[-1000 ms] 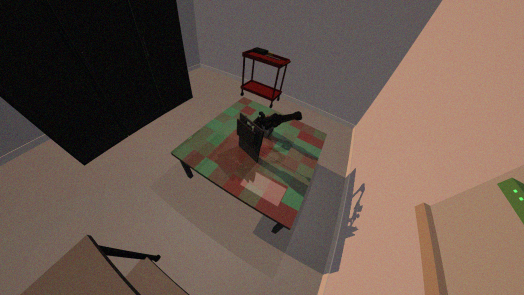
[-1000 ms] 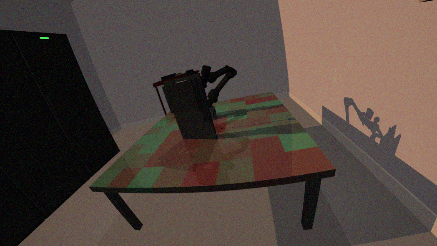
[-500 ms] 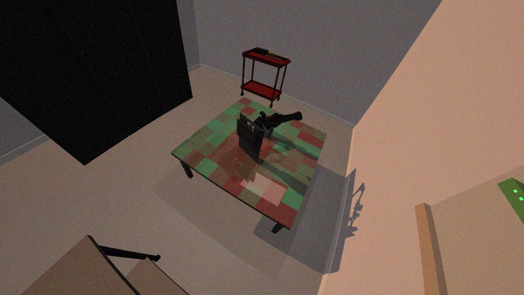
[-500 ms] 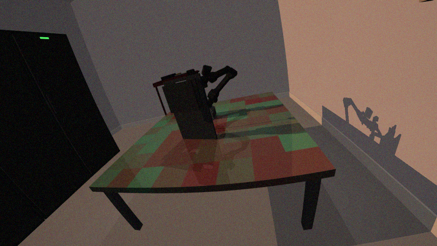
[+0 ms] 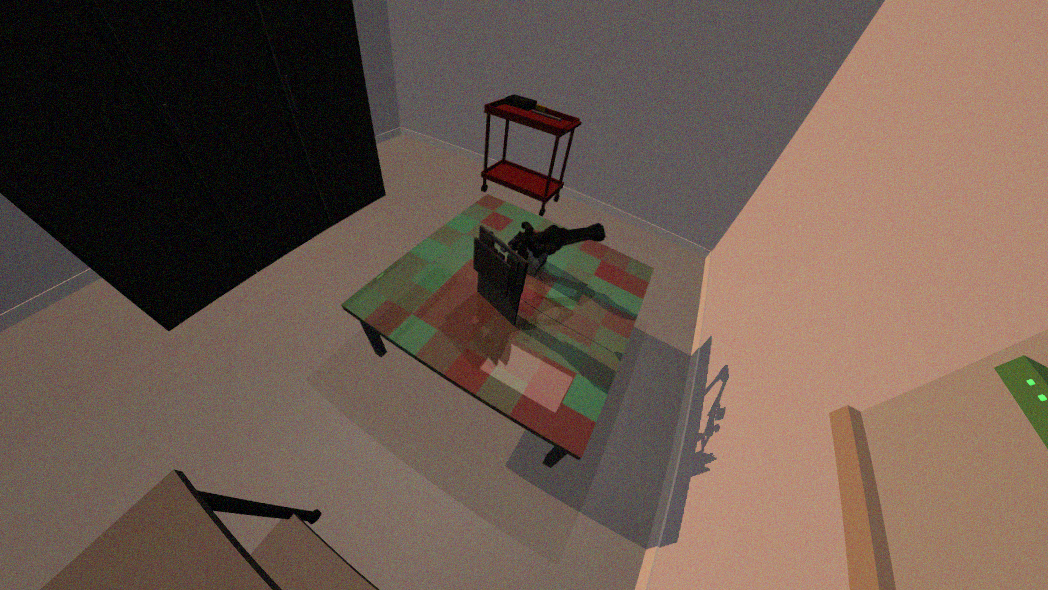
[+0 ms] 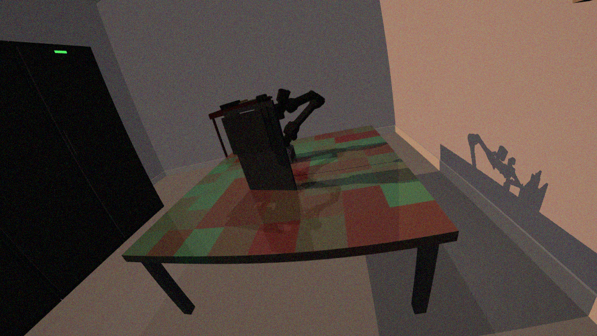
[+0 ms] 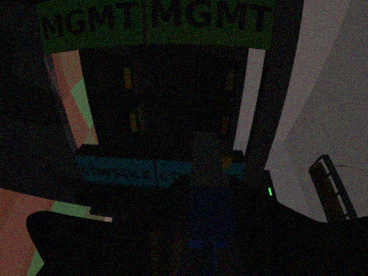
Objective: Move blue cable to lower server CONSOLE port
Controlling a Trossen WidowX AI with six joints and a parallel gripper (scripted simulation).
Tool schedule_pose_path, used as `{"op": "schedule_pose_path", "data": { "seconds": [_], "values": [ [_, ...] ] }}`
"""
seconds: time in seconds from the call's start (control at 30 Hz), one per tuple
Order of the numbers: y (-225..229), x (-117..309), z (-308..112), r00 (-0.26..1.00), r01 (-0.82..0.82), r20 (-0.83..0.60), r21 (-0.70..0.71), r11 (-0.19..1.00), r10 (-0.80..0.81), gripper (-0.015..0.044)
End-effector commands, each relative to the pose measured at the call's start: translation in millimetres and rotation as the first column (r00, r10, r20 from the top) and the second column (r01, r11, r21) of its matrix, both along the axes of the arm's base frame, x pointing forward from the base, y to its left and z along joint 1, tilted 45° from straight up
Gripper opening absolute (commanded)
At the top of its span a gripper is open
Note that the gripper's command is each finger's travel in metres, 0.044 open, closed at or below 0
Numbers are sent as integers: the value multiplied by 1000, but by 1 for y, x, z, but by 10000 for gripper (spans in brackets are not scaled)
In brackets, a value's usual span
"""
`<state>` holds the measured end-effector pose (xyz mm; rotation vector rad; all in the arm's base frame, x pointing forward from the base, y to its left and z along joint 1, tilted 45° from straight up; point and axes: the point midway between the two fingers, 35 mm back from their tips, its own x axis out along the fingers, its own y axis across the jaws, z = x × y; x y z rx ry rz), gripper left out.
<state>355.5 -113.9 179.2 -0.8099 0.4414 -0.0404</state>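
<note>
Gripper: dark, blunt fingers closed on the blue plug, one at its 9 o'clock, one at its 3; the gripper is matte black.
Blue plug: boxy, smooth, with a greyish block-shaped nose pointing to 12 o'clock in the wrist view; whether it sits in a port, I cannot tell.
CONSOLE label: flat teal strip, partly covered by the plug's nose.
MGMT label: broad green strip with black letters, toward 12 o'clock.
Arm: black, jointed, bent, at the rack's 1 to 2 o'clock from above.
Server rack: dark, upright, slab-sided.
Table: red, green and brown patchwork top.
Cart: red, two-tiered, beyond the table at 12 o'clock from above.
</note>
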Motion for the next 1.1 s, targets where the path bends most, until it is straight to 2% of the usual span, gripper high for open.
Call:
{"op": "schedule_pose_path", "data": {
  "seconds": [0.0, 0.57, 1.07],
  "values": [
    [0, -4, 0, 1000, -3, -1, -5, 1000, 3, 0],
    [1, -14, 2, 1000, -3, -1, -5, 1000, 3, 0],
    [48, -18, -47, 1000, -3, -2, -2, 1000, 3, 0]
  ]
}}
